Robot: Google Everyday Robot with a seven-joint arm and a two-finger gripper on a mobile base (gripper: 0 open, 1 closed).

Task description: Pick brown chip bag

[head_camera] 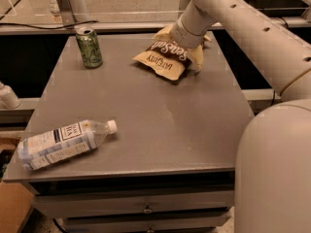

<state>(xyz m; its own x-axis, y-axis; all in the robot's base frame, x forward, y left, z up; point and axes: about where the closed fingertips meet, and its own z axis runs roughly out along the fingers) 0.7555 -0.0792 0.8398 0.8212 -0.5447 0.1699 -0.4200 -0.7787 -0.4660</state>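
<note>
The brown chip bag (165, 58) lies at the back right of the grey table (160, 125), dark brown with tan edges and white "Sea Salt" lettering. My gripper (187, 37) comes down from the upper right and sits right on the bag's far upper part. Its tip is hidden behind the wrist and the bag's crumpled top edge. The pale arm stretches from the bag to the right edge of the view.
A green can (89, 46) stands upright at the table's back left. A clear water bottle (63, 143) lies on its side at the front left corner. A rail and dark gap run behind the table. My bulky arm base (274, 174) fills the lower right.
</note>
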